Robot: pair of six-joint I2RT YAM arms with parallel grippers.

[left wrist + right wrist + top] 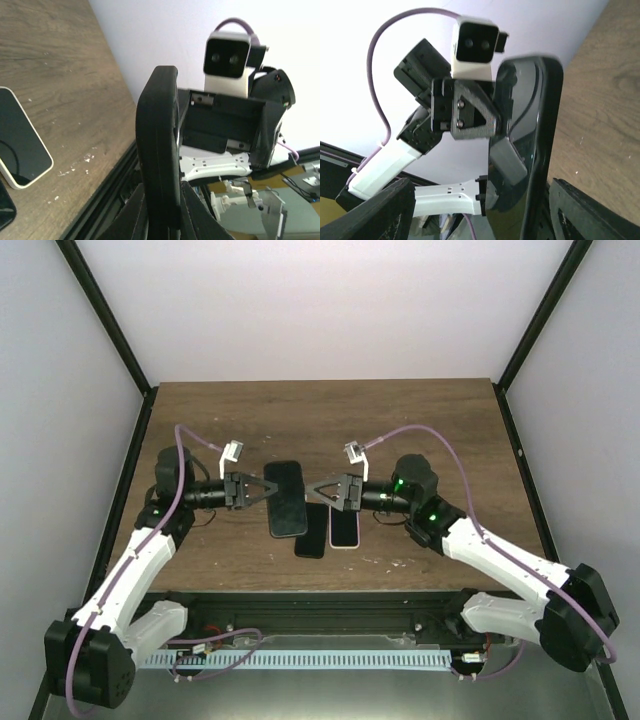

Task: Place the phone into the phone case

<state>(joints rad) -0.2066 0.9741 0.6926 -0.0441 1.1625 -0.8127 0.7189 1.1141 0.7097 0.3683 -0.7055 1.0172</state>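
Up top, your left pincer (262, 490) is clamped on the phone case (287, 498) between the arms; the white-edged phone (344, 528) lies flat on the surface (420, 430) just beside. Left wrist: case looks rubbery, probably bendy — I'd hold its rim. Right wrist: right pincer (485, 200) gapes wide — gripping nothing.

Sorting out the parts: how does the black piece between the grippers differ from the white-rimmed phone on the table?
The black piece is gripped at its edge by the left gripper; the white-rimmed phone lies flat on the table. The black piece is dark all over; the white-rimmed phone has a pale border. Both are dark-faced rounded rectangles.
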